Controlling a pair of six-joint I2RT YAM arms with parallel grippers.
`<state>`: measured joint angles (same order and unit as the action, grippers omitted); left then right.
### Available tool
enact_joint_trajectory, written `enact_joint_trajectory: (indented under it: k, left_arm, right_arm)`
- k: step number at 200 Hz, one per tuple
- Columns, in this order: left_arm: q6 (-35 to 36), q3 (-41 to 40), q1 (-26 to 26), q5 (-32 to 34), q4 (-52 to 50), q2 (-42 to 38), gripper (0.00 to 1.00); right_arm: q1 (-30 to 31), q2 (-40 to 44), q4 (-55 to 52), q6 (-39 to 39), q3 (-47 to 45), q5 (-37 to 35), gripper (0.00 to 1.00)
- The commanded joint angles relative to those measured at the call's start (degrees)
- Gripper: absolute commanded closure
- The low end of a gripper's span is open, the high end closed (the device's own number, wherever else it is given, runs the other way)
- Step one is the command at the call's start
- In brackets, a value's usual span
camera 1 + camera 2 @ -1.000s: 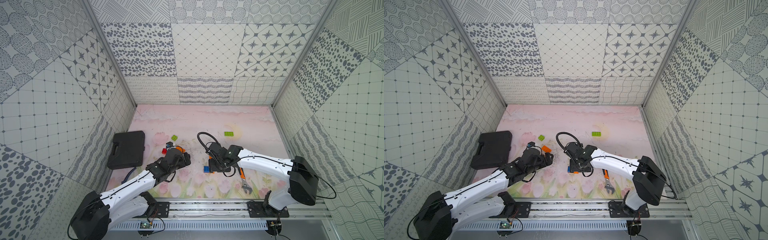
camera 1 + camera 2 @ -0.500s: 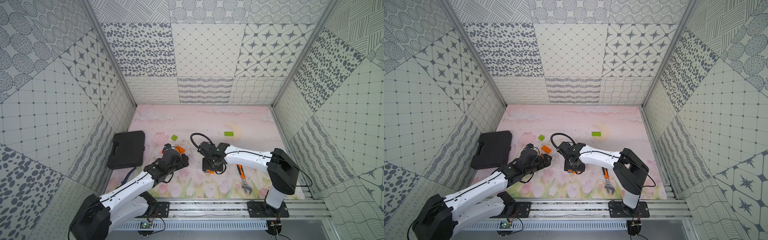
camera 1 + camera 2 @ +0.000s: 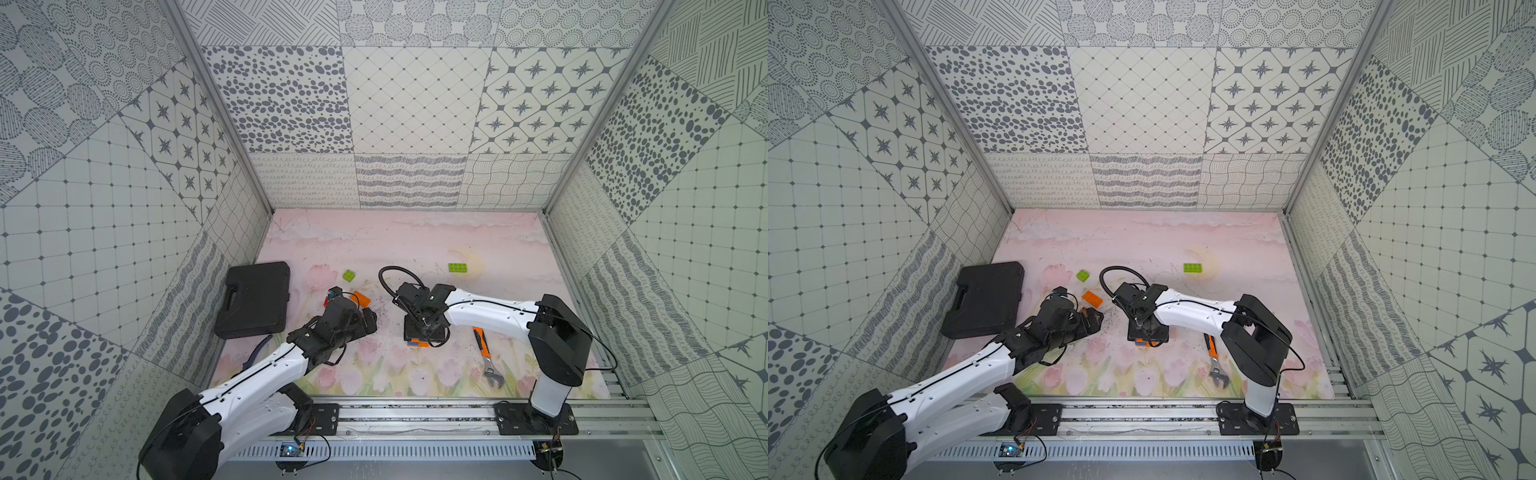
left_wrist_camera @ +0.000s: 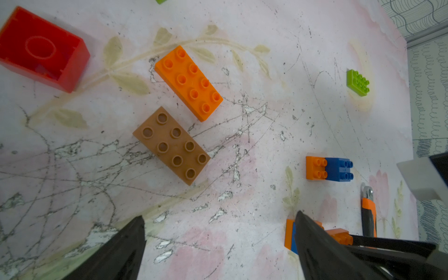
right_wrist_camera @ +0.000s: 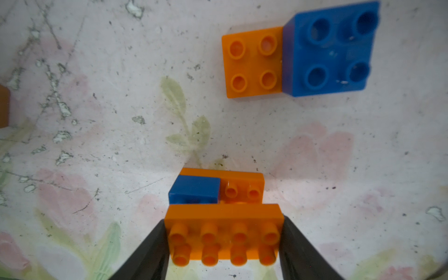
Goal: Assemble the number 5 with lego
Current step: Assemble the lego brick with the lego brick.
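Nearest: right gripper [image 5: 223, 242], arm bent inward, wrist pointing down, jaws clamped on long orange brick [image 5: 223, 232] over an orange-and-blue stack [image 5: 219, 188]; left gripper [image 4: 218, 244] low, spread wide, empty; beyond, brown brick [image 4: 171, 146], green brick [image 3: 457, 267]

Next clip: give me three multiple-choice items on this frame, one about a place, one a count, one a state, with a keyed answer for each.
1. Which side of the black case is the wrench on?
A. robot's right
B. robot's left
C. on top of it

2. How many studs top the brown brick?
A. four
B. six
C. eight

3. What is the right gripper doing?
A. open and empty
B. shut on the orange brick
C. holding the wrench

Answers: 1 A, seen in both top views; 2 C, two rows of four; 3 B, fingers press both brick ends.
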<state>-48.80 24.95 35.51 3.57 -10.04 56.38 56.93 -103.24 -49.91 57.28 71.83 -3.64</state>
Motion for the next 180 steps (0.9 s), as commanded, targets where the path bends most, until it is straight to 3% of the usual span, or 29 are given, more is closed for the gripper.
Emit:
enact_joint_trajectory:
  k: [1, 180]
  left_arm:
    - [1.6, 0.7, -0.5, -0.5, -0.2, 0.5, 0.01]
    - [0.5, 0.3, -0.8, 1.7, -2.2, -1.0, 0.01]
  right_arm:
    - [0.1, -1.6, -0.8, 0.1, 2.1, -0.5, 0.4]
    - [0.3, -9.3, -7.0, -2.8, 4.1, -2.0, 0.45]
